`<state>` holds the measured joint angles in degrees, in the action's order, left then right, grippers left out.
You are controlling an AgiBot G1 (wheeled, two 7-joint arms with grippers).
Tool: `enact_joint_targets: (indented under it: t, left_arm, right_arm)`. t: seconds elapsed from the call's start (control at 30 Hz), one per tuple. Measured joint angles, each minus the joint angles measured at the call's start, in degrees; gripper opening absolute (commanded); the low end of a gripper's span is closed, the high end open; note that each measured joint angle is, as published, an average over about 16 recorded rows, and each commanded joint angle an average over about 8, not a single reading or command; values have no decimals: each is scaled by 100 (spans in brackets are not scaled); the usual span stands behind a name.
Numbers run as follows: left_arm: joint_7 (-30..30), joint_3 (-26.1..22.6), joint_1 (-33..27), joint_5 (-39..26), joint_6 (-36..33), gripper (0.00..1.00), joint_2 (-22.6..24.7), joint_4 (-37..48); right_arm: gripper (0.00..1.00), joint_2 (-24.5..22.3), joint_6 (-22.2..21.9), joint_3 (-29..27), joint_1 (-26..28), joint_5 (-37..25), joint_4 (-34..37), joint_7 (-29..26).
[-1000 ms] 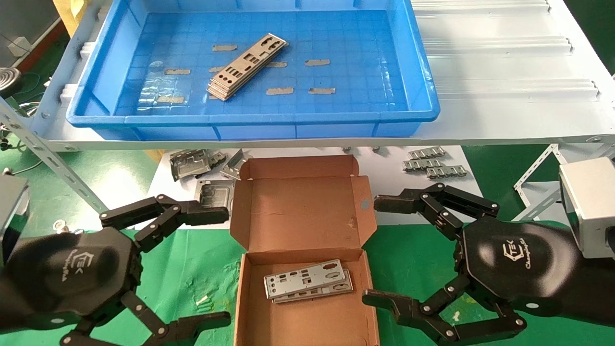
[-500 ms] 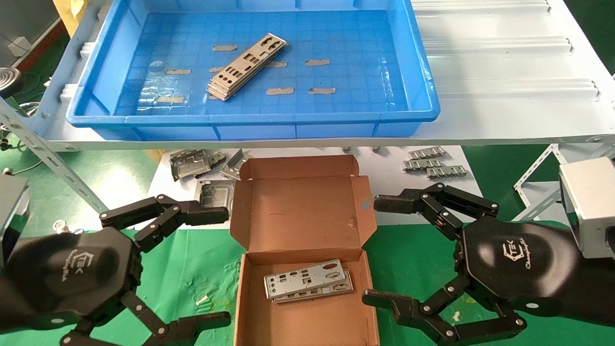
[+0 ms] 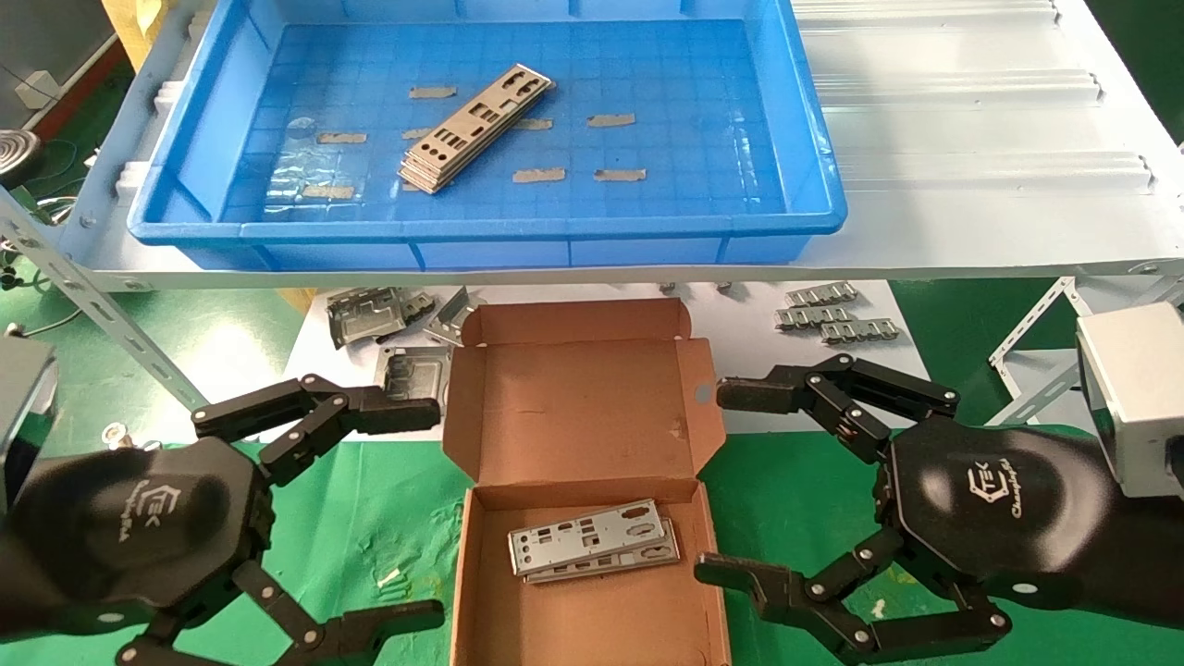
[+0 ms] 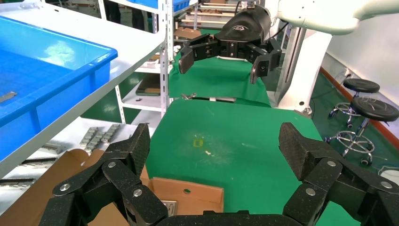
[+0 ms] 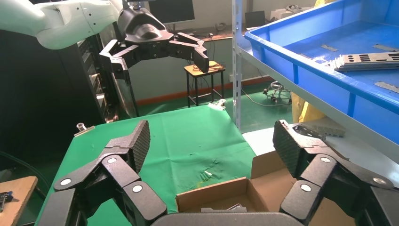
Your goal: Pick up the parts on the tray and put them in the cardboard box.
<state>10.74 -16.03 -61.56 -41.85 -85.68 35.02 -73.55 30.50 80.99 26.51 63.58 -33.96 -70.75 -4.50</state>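
Observation:
A stack of silver-grey punched plates, the parts (image 3: pixel 476 128), lies diagonally in the blue tray (image 3: pixel 795 139) on the white shelf. The open cardboard box (image 3: pixel 583 398) sits below on the table and holds two more plates (image 3: pixel 592 541). My left gripper (image 3: pixel 421 513) hangs open just left of the box with nothing in it. My right gripper (image 3: pixel 729 481) hangs open just right of the box, also holding nothing. The left wrist view shows its open gripper (image 4: pixel 214 146) over the box corner (image 4: pixel 188 195). The right wrist view shows its open gripper (image 5: pixel 211 141), the box (image 5: pixel 221 200) and the plates (image 5: pixel 367 60).
Boxy grey metal frames (image 3: pixel 370 314) and ridged metal strips (image 3: pixel 832 314) lie on the white sheet behind the box, under the shelf edge (image 3: pixel 592 276). Green cloth (image 3: pixel 370 518) covers the table around the box. Shelf struts (image 3: pixel 102 314) slant down at both sides.

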Motion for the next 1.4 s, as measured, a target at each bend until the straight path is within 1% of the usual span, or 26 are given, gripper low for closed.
enact_joint_targets:
  t: [1.13, 1.27, 1.4]
  left_arm:
    - [0, 1, -5, 1, 3, 100, 2, 1]
    - [23, -7, -120, -51, 60, 100, 41, 11]
    - [125, -67, -450, -245, 208, 100, 150, 78]
  right_arm:
    - [0, 0, 0, 0, 0, 0, 0, 0]
    - [0, 0, 0, 0, 0, 0, 0, 0]
    - [0, 0, 0, 0, 0, 0, 0, 0]
